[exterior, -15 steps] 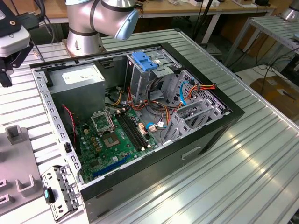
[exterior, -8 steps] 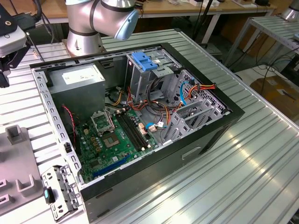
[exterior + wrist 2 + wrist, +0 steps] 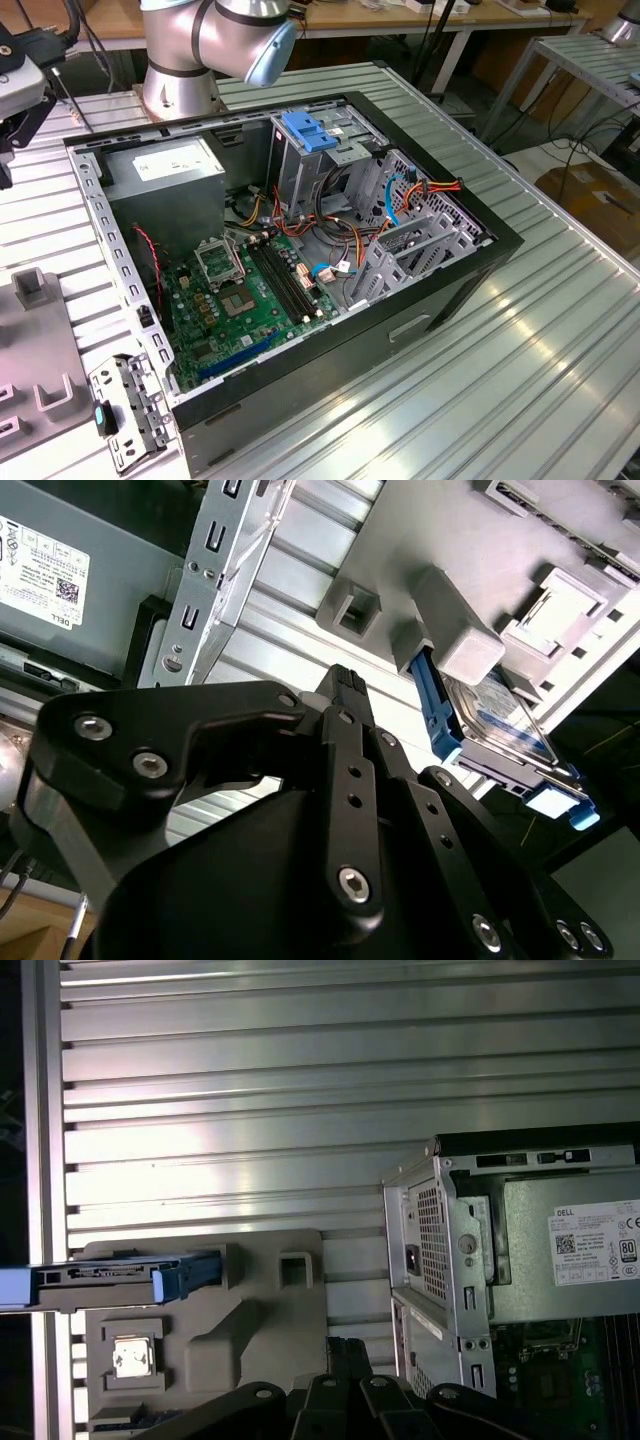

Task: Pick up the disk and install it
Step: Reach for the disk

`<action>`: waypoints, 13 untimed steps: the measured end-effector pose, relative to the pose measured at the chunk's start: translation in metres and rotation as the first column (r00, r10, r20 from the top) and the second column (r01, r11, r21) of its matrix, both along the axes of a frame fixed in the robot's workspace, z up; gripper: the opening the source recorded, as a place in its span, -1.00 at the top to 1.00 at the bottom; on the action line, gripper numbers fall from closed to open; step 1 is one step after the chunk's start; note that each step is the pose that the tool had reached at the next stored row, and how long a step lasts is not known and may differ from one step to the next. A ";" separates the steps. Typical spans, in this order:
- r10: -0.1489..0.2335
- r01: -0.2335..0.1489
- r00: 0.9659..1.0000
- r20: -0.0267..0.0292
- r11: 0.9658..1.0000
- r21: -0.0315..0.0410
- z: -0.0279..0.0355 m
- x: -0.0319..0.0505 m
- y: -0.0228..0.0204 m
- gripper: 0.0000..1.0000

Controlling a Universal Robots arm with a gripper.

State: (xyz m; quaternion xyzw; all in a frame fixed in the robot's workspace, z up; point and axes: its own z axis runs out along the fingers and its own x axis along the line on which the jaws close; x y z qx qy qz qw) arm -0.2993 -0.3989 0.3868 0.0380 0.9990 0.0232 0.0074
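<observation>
On the ribbed table beside the open computer case, the disk rested in a grey holder, blue side rail showing. Gripper hung over the holder, near the disk but apart from it, tips pressed together on nothing. Judged: the disk was untouched and pick-up not begun. Grasp, carry and install into the case all remained.

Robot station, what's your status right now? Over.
End effector apart from the disk. Disk on edge in the grey holder, outside the computer case. Nothing seen between them.
</observation>
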 end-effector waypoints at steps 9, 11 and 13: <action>0.000 0.000 1.000 0.000 1.000 0.000 -0.0002 -0.0092 0.0000 0.79; 0.000 0.000 1.000 0.000 1.000 0.000 -0.0002 -0.0114 0.0000 0.79; 0.000 0.000 1.000 0.000 1.000 0.000 -0.0003 -0.0141 0.0000 0.79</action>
